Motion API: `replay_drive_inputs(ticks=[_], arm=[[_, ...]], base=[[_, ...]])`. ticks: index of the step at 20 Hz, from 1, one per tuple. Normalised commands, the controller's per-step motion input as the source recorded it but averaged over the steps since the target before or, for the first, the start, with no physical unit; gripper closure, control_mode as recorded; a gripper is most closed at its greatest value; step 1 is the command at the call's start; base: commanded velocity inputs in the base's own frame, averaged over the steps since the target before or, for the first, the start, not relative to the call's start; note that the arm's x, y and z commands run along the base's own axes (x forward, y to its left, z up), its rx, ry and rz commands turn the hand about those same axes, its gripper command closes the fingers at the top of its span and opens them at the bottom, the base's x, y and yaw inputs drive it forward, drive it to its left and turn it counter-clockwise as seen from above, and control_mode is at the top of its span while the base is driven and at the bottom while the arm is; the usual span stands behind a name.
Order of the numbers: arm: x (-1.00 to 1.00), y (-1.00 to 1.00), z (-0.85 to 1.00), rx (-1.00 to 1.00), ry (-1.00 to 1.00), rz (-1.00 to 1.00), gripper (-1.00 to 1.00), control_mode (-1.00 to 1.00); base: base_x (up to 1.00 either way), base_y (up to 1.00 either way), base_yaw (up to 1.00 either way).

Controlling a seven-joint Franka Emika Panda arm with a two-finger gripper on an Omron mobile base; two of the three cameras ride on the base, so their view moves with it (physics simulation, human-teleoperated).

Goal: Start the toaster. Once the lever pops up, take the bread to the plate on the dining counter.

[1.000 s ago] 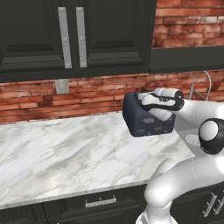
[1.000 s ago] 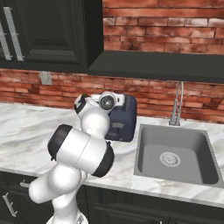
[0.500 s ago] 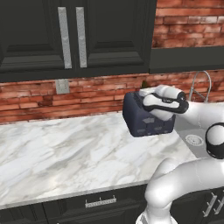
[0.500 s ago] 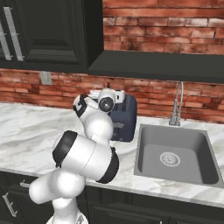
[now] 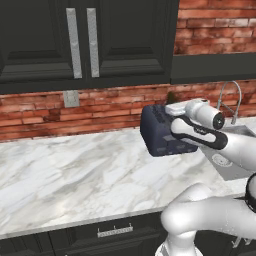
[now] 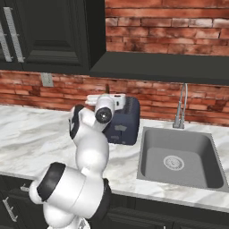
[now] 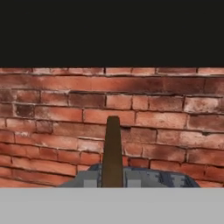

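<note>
The dark navy toaster (image 5: 156,134) (image 6: 126,123) stands on the marble worktop against the brick wall. My gripper (image 5: 170,108) (image 6: 95,99) (image 7: 112,181) hovers level over the toaster's top, pointing at the wall. It is shut on the bread (image 7: 112,151), a thin dark-brown slice seen edge-on and standing upright between the fingertips. The slice's top edge pokes up above the hand as a dark sliver (image 5: 170,96) (image 6: 107,87). The hand hides some of the toaster's slots. The plate and the dining counter are out of view.
A grey sink (image 6: 179,157) with a curved tap (image 6: 180,107) (image 5: 229,99) lies just right of the toaster. Black wall cabinets (image 5: 80,40) hang above. The marble worktop (image 5: 75,175) stretches away to the left, with a wall socket (image 5: 71,98) on the bricks.
The arm's elbow has sunk lower and closer to the base, while the hand has stayed over the toaster. The jaws have stayed shut.
</note>
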Motion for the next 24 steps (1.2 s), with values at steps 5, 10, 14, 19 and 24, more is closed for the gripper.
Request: replay_drive_inputs(ticks=[5,10,14,19,24], arm=[[-0.78,0.0,0.4,-0.04,0.0,0.0,1.0,-1.0],[-0.74,-0.04,0.03,-0.01,0.03,0.0,1.0,-1.0],[-0.87,-0.24,0.13,0.0,0.05,0.0,1.0,-1.0],[-0.85,-0.14,0.37,0.0,0.15,-0.03,1.0,-1.0],[-0.76,-0.02,0.48,0.0,0.24,-0.04,1.0,-1.0]], base=[[0.0,0.0,0.0],[0.0,0.0,0.0],[0.0,0.0,0.0],[0.0,0.0,0.0],[0.0,0.0,0.0]])
